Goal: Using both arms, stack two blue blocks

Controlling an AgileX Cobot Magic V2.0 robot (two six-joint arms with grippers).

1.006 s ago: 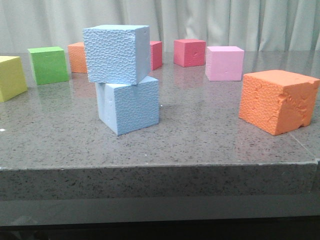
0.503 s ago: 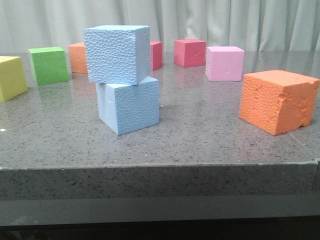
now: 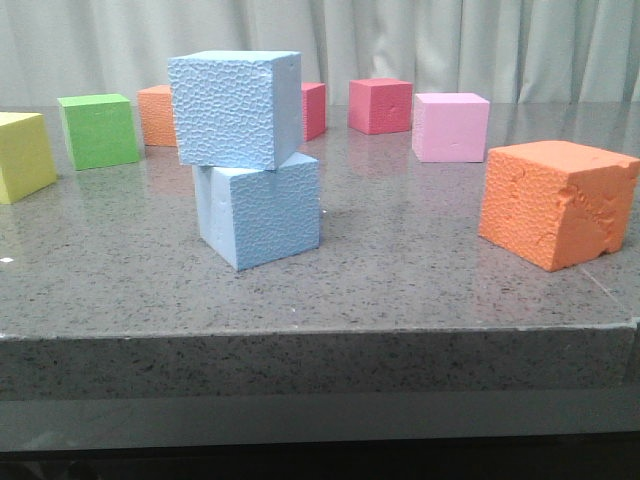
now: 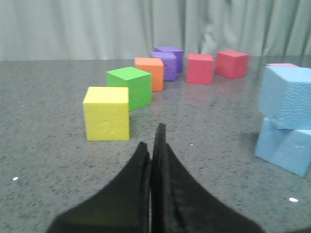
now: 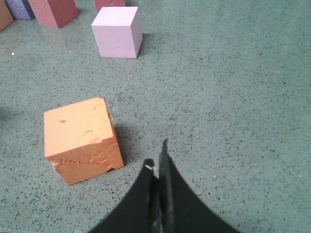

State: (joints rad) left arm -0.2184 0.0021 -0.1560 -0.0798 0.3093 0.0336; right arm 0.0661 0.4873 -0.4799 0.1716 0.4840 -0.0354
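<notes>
Two sky-blue foam cubes stand stacked on the grey stone table. The upper blue block (image 3: 235, 108) rests on the lower blue block (image 3: 259, 213), turned a little and overhanging to the left. The stack also shows in the left wrist view, upper (image 4: 287, 95) over lower (image 4: 285, 148). No gripper shows in the front view. My left gripper (image 4: 151, 141) is shut and empty, well apart from the stack, near a yellow cube. My right gripper (image 5: 158, 160) is shut and empty, beside a large orange cube. The blue blocks are out of the right wrist view.
A large orange cube (image 3: 556, 202) sits front right, also in the right wrist view (image 5: 81, 139). A pink cube (image 3: 450, 126), red cubes (image 3: 379, 105), a small orange cube (image 3: 156, 115), a green cube (image 3: 97, 130) and a yellow cube (image 3: 22, 155) stand around. Purple cubes (image 4: 167, 62) sit at the back.
</notes>
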